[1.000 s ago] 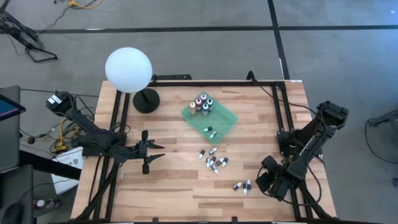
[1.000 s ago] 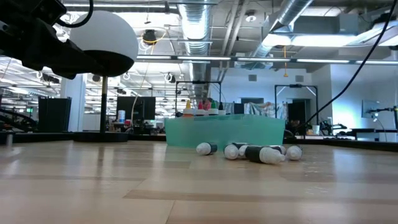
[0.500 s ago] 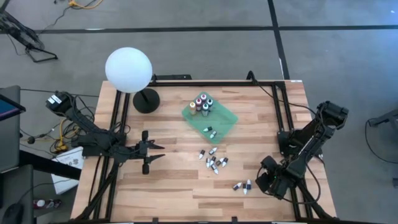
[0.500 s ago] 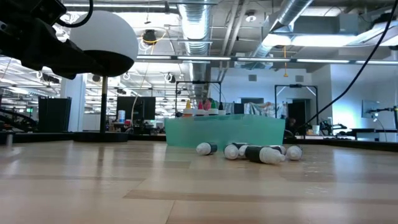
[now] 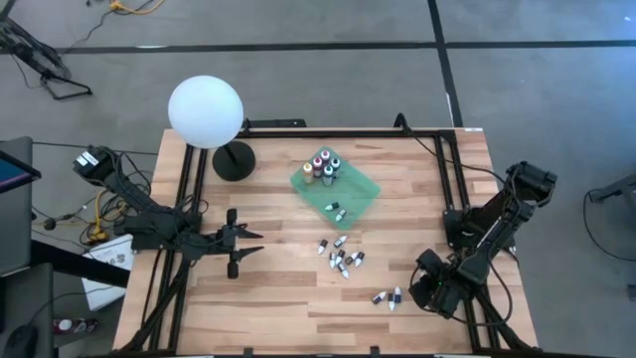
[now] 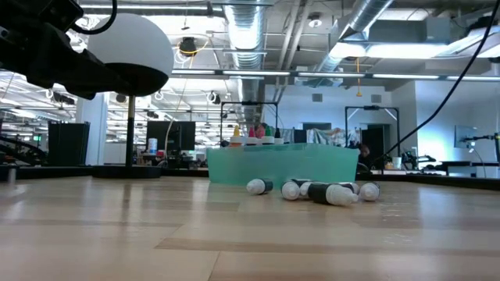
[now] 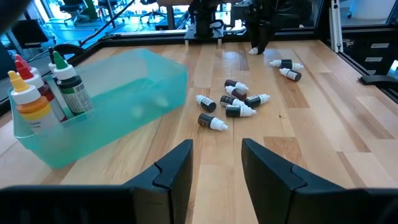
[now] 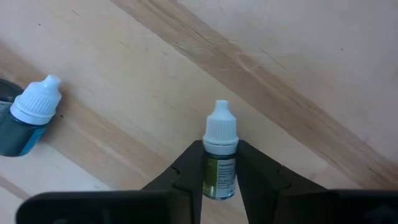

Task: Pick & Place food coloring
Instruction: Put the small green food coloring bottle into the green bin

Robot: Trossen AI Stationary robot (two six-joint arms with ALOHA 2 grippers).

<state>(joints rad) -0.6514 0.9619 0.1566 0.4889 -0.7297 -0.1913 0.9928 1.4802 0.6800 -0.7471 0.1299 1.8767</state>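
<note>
The right tool point(image 8: 219, 167) is clamped on a small green-labelled, white-capped bottle point(image 8: 219, 155) lying on the table point(image 5: 278, 288), well away from the green tray point(image 5: 360, 195). A dark bottle with a white cap point(image 8: 26, 121) lies just beside it. A cluster of loose bottles point(image 5: 340, 259) lies between this pair and the tray, and several bottles stand upright in the tray point(image 5: 320, 165). The left tool point(image 7: 214, 168) hangs with its fingers apart, facing the tray from the side of the white globe lamp point(image 5: 206, 111).
</note>
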